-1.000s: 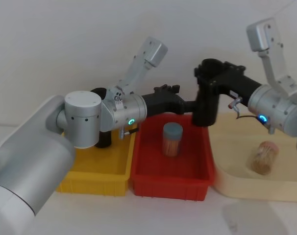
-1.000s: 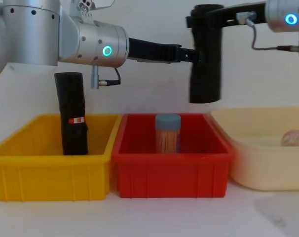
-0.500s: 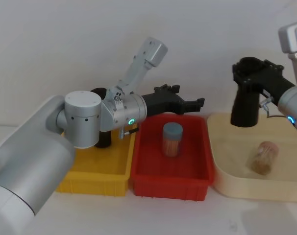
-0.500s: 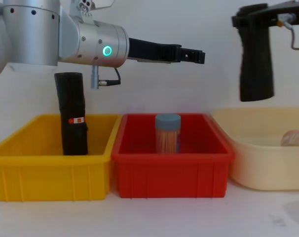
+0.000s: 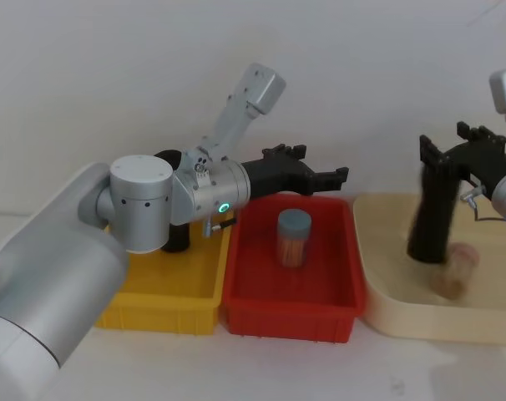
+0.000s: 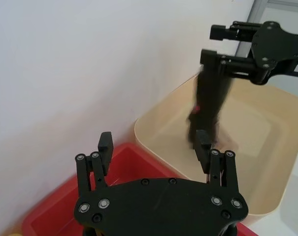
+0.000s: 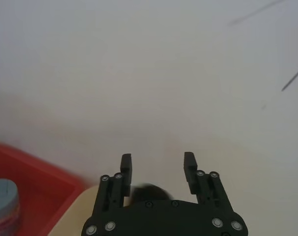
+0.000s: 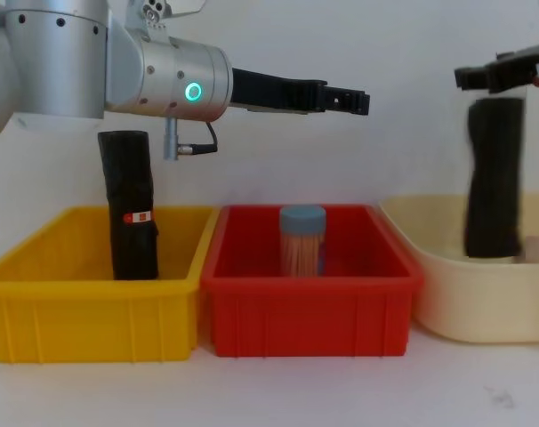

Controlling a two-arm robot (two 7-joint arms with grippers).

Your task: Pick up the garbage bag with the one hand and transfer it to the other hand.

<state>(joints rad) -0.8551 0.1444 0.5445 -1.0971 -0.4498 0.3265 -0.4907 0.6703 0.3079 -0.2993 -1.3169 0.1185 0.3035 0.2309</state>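
**Black roll upright in the cream tub**

Garbage bag standing upright and blurred, lower end down inside the cream tub, left of its middle. Directly above it, just over its top end, the other hand: fingers spread, bare wall between the tips, not clasped around the roll. Well to the left of the tub and higher than its rim, the one hand, jaws wide apart and holding nothing, pointed toward the tub.

The garbage bag is smeared with motion blur, its lower end sunk behind the cream tub's wall; the right gripper's grip unclear.
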